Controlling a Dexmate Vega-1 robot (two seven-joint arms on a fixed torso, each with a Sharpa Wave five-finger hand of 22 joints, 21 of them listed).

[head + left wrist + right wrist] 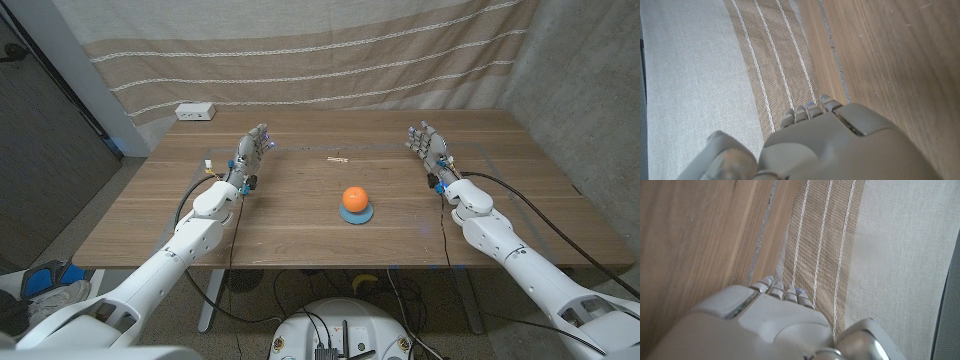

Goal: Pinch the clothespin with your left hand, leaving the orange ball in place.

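Left hand (253,150) fingers apart, empty. It should reach right to the clothespin (338,159), staying beyond the orange ball (354,199).

Matt wood, woven cloth and smooth plastic

The bench (300,215) is matt brown wood with fine grain. Behind the bench hangs a coarse woven curtain (300,50), tan with thin white stitched stripes. Near the bench's middle, the orange ball (354,198) looks smooth and matt on a blue plastic-looking base (356,215). Each robot hand, left (254,148) and right (428,143), has smooth grey plastic-looking shells.
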